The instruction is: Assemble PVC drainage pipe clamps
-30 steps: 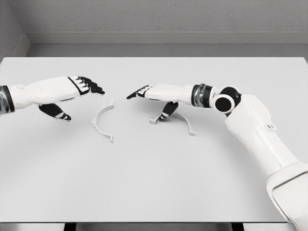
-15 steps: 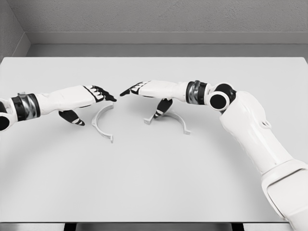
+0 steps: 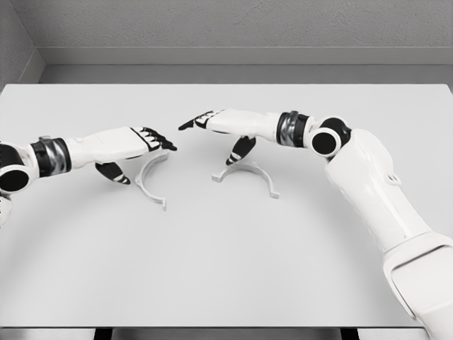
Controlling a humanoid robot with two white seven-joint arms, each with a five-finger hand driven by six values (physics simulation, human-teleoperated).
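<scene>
Clamp halves apart, unjoined; left hand (image 3: 145, 139) fingers loose over left half (image 3: 146, 180); right hand (image 3: 219, 124) spread above right half (image 3: 245, 172); neither gripped.

On the table (image 3: 226, 269), the left clamp half (image 3: 146, 182) lies left of the right clamp half (image 3: 249, 173), well apart. The left hand (image 3: 138, 145) sits over the left clamp half's far end. The right hand (image 3: 223, 127) is above and just behind the right clamp half.

No readable text anywhere (no labels, brands or numbers).
</scene>
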